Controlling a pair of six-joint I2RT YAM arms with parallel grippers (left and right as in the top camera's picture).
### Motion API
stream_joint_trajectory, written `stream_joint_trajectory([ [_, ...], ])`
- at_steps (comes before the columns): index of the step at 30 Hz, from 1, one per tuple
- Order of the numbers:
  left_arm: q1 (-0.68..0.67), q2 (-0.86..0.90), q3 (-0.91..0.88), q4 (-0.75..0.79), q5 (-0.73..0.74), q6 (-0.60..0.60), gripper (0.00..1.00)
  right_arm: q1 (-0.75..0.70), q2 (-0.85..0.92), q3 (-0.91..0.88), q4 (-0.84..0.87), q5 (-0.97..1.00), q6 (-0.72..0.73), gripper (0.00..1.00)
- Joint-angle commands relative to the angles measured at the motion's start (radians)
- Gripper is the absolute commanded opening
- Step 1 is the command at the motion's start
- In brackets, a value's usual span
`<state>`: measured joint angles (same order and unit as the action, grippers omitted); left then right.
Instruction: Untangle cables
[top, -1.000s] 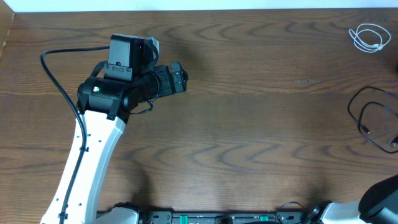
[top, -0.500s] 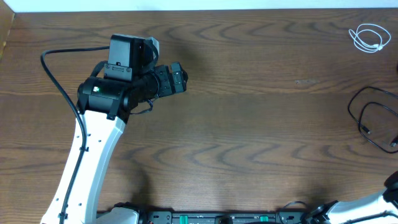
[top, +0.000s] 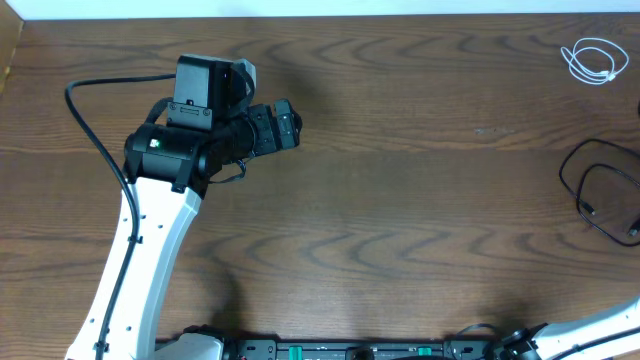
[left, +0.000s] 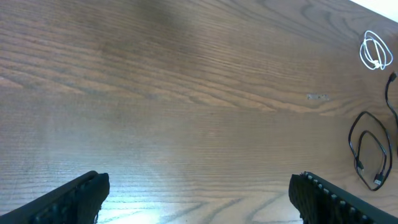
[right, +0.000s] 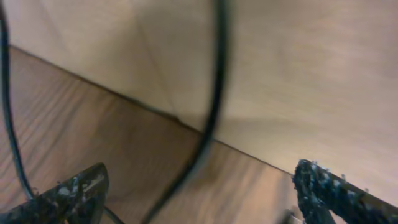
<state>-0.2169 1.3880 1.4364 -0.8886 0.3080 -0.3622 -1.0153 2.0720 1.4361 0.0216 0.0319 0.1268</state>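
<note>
The table (top: 400, 200) is dark brown with wavy wood grain. Ahead and right of the left gripper (left: 199, 200) are a white cable (left: 376, 51) and a black cable (left: 368, 149). The left arm (top: 150, 240) is white with a black wrist. The right gripper (right: 199, 196) has black fingers (right: 68, 193) flecked white.

Wide open tabletop (top: 420, 200) between left arm (top: 150, 230) and right edge; white cable (top: 596, 61) and black cable (top: 600, 192), lying apart, crowding only that side.
</note>
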Motion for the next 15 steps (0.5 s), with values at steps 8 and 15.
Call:
stream_joint_trajectory([
  [8,0.004,0.006,-0.008,0.0,-0.007,0.009,0.98,0.002,0.055,0.002,0.059,-0.339,-0.057,0.19],
  [15,0.004,0.006,-0.008,0.0,-0.007,0.009,0.98,0.014,0.055,0.002,-0.02,-0.6,-0.008,0.01],
])
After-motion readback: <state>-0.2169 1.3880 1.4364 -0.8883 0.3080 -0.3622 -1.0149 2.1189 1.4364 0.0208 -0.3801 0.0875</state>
